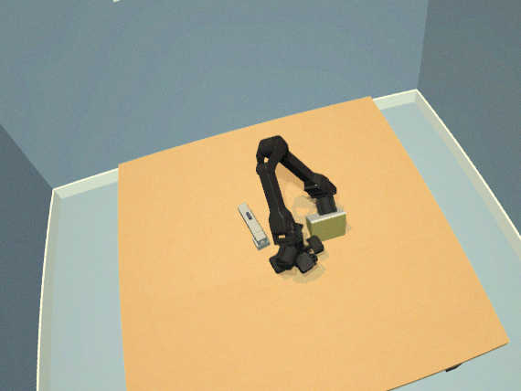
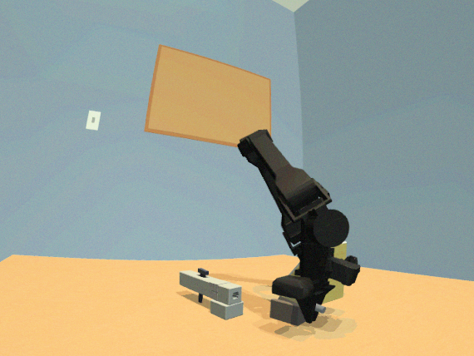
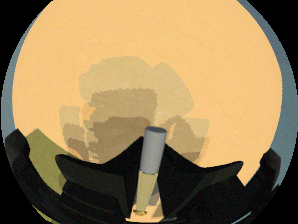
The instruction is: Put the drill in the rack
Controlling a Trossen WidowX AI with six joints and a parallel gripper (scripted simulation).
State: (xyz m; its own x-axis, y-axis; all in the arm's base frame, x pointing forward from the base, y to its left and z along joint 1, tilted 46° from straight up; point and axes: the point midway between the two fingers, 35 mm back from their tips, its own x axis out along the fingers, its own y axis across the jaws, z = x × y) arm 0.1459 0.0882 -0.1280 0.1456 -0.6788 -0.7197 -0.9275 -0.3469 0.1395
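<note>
The drill (image 2: 320,309) (image 3: 153,152) has a grey cylinder end and a thinner yellowish part. My gripper (image 2: 310,315) (image 3: 148,140) is shut on it, low over the table. In the exterior view the grey end sticks out to the right of the fingers. A dark grey block (image 2: 284,311), which looks like the rack, stands just left of the fingers and is partly hidden by them. The light grey housing (image 1: 251,224) (image 2: 199,283) stands farther left, with the dark key (image 1: 249,215) (image 2: 203,272) on its top. The drill is outside the housing.
An olive-yellow upright block (image 1: 326,227) (image 2: 338,287) (image 3: 45,155) stands close behind the gripper, by the arm's base. A small grey block (image 2: 227,310) sits under the housing's near end. The arm (image 1: 274,192) bends over between the housing and the olive block.
</note>
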